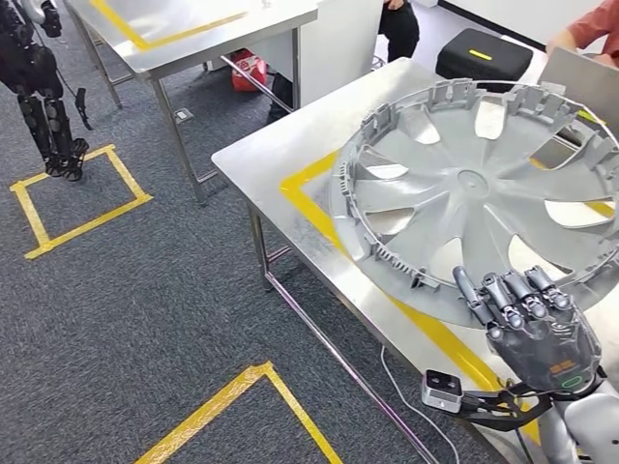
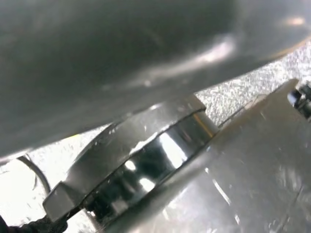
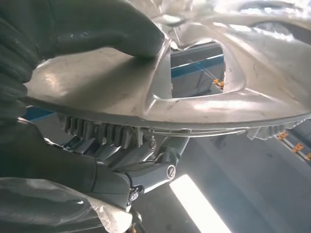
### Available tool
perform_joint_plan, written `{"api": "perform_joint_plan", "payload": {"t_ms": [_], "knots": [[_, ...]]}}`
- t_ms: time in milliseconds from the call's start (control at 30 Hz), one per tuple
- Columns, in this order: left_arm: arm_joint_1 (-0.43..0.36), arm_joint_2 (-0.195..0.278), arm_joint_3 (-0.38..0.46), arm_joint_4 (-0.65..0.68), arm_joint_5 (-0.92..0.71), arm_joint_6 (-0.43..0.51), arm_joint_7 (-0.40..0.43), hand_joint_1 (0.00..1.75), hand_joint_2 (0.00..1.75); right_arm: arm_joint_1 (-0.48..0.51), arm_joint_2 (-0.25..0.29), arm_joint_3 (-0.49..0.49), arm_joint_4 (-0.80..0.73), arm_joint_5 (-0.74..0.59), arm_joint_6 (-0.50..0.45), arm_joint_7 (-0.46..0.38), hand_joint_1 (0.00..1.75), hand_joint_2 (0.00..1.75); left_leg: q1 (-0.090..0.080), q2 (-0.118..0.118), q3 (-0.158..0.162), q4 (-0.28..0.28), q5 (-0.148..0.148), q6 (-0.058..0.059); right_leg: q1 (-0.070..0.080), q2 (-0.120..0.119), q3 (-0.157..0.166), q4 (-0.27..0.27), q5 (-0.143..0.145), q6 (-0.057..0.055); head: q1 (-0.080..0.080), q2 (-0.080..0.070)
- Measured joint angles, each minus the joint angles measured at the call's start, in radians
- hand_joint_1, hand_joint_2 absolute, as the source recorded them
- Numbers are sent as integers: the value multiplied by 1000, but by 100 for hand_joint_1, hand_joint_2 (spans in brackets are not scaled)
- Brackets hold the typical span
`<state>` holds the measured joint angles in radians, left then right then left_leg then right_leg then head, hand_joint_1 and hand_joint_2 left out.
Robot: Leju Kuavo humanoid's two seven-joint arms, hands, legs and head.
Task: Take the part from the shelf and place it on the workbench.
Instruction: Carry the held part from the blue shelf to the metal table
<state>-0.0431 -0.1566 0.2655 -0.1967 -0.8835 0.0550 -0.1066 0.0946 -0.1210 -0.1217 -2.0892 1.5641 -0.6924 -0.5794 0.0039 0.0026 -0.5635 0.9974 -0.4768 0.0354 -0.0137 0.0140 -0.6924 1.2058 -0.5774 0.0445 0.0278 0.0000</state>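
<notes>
- Over the steel desk (image 1: 272, 153), at its near edge: the part (image 1: 467, 184), a wide grey plastic wheel cover, ribbed side up, slightly tilted
- Clasped at the near rim by the right hand (image 1: 537, 324), thumb (image 3: 110, 34) on the smooth face, fingers (image 1: 511, 295) on the ribbed one
- Left hand's state: cannot tell
- Step judged: carrying still under way, setting down not begun
- Next, likely: lower flat, then let go slowly, since thin flexing plastic could slide on the smooth brushed metal
- Curved spokes, open windows, clipped rim; yellow tape (image 1: 307, 188) across the desk beneath
</notes>
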Motion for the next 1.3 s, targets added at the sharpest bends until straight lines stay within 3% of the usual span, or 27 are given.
{"api": "perform_joint_plan", "payload": {"t_ms": [33, 67, 100, 167, 233, 267, 333, 367, 433, 500, 533, 567, 600, 667, 733, 800, 867, 933, 1000, 1067, 1100, 1133, 1233, 1300], "knots": [[2, 0, 0, 0, 0, 0, 0, 0, 0, 0, 0, 0, 1, 0, 0, 0, 175, 175, -1, 12, 0, 0, -1, 1, -1, -5, -29, 61, -21, 3, 0, 0], [3, 0, 0, 0, 0, 0, 0, 0, 0, 1, 0, 0, 2, 0, 0, 0, 175, 175, -1, 23, 0, 0, -2, 1, -1, -8, -44, 93, -25, 6, 0, 0], [3, 0, 0, 0, 0, 0, 0, 0, 0, 2, 0, 0, 4, 0, 0, 0, 175, 175, -1, 34, 1, 0, -3, 0, -2, -11, -38, 83, -9, 8, 1, 0], [2, 0, 0, 0, 0, 0, 0, 0, 0, 2, 0, 0, 5, 0, 0, 1, 175, 175, -1, 51, 4, 1, -6, -4, -2, -34, 31, -47, 56, 8, 1, 0], [1, -1, 0, 0, 1, 0, 0, 0, 0, 0, 0, 0, 5, 0, 0, 2, 175, 175, -7, 66, 7, 3, -11, -12, 3, -67, 101, -172, 92, 0, 2, 0], [1, -1, 0, 0, 1, 0, 0, 0, 0, 0, 0, 0, 5, 0, 0, 3, 175, 175, -10, 73, 8, 5, -12, -17, 6, -75, 116, -198, 94, -6, 1, 0], [1, 0, 0, 0, 1, 0, 0, 0, 0, 1, 0, -1, 5, 0, 0, 4, 175, 175, -11, 89, 11, 5, -14, -26, 9, -59, 116, -201, 93, -21, -1, 0], [0, -1, 0, 0, 2, 0, 0, 0, 0, 2, 0, -1, 5, 0, 0, 5, 175, 175, -9, 87, 12, 9, -20, -31, 8, -50, 116, -202, 94, -28, -2, 0], [-2, -1, 0, 0, 2, 0, 0, 0, 0, 2, 0, -1, 5, 0, 0, 6, 175, 175, -5, 53, -8, 64, -59, -41, 5, -32, 117, -206, 99, -42, -5, 0], [-1, -1, 0, 0, 2, 0, 0, 0, 0, 1, 1, -2, 5, 0, 0, 6, 175, 175, -2, 14, -66, 195, -127, -46, 3, -14, 118, -206, 100, -52, -9, 0], [0, 0, 0, 0, 3, 0, 0, 0, 0, 1, 2, -2, 5, 0, 0, 6, 175, 175, -2, 8, -97, 261, -151, -46, 4, -4, 118, -206, 100, -53, -10, 0], [2, 0, 0, 0, 3, 0, 0, 0, 0, 1, 2, -2, 6, 1, 0, 6, 175, 175, -2, 6, -118, 300, -156, -46, 5, 8, 118, -205, 100, -54, -11, 0], [2, 0, 0, 0, 3, 0, 0, 0, 0, 1, 2, -2, 6, 1, 0, 6, 175, 175, -2, 5, -123, 304, -144, -44, 5, 20, 119, -204, 100, -54, -11, 0], [1, 1, 0, 0, 3, 0, 0, 0, 0, 1, 3, -2, 6, 1, 0, 6, 175, 175, -2, -6, -82, 201, -70, -37, 5, 45, 120, -201, 99, -53, -11, 0], [0, 1, 0, 0, 3, 0, 0, 0, 0, 0, 3, -2, 6, 1, 0, 6, 175, 175, 0, -47, -27, 72, -16, -28, 5, 66, 117, -197, 98, -49, -11, 0], [0, 2, 0, 0, 3, 1, 0, 0, 0, -1, 3, -2, 6, 1, 0, 6, 175, 175, 0, -72, -7, 22, -9, -24, 1, 84, 108, -195, 100, -38, -11, 0], [-1, 1, 0, 0, 3, 1, 0, 0, 0, 1, 3, -3, 6, 0, 0, 6, 175, 175, -1, -56, -5, 13, -6, -18, -4, 100, 100, -197, 103, -24, -12, 0], [-3, -1, 0, 0, 3, 1, 0, 0, 0, 2, 3, -6, 6, 0, 0, 6, 175, 175, 3, -35, -1, 1, 0, -7, -3, 71, 81, -171, 83, -13, -8, 0], [-3, -2, 0, 0, 3, 1, -1, 0, 0, 1, 3, -7, 7, 0, 0, 6, 175, 175, 3, -14, 0, -4, 2, -1, 0, 17, 32, -70, 28, -6, 0, 0], [0, -3, 0, 0, 3, 1, -1, 0, 0, 0, 4, -7, 9, 0, 0, 6, 175, 175, 2, 10, 0, -4, 1, 0, -2, -4, -26, 52, -18, 0, 4, 0], [1, -2, 0, 0, 3, 1, -1, 0, 0, 1, 4, -7, 10, 0, 0, 6, 175, 175, 2, 22, 0, -4, 0, 0, -3, -8, -37, 75, -17, 3, 5, 0], [2, -2, 0, 0, 3, 0, -1, 0, 0, 2, 4, -7, 11, 0, 0, 6, 175, 175, 3, 33, 1, -4, -1, -2, -5, -12, -27, 56, 3, 5, 5, 0], [0, -3, 0, 0, 3, -1, -1, 0, 0, 2, 4, -8, 12, 0, 0, 6, 175, 175, 0, 58, 6, -2, -8, -12, -4, -54, 81, -144, 84, 3, 6, 0], [0, -3, 0, 0, 3, -1, -1, 0, 0, 1, 4, -8, 13, 0, 0, 6, 175, 175, -5, 72, 10, 0, -10, -22, 1, -68, 116, -206, 92, -8, 5, 0]]}}
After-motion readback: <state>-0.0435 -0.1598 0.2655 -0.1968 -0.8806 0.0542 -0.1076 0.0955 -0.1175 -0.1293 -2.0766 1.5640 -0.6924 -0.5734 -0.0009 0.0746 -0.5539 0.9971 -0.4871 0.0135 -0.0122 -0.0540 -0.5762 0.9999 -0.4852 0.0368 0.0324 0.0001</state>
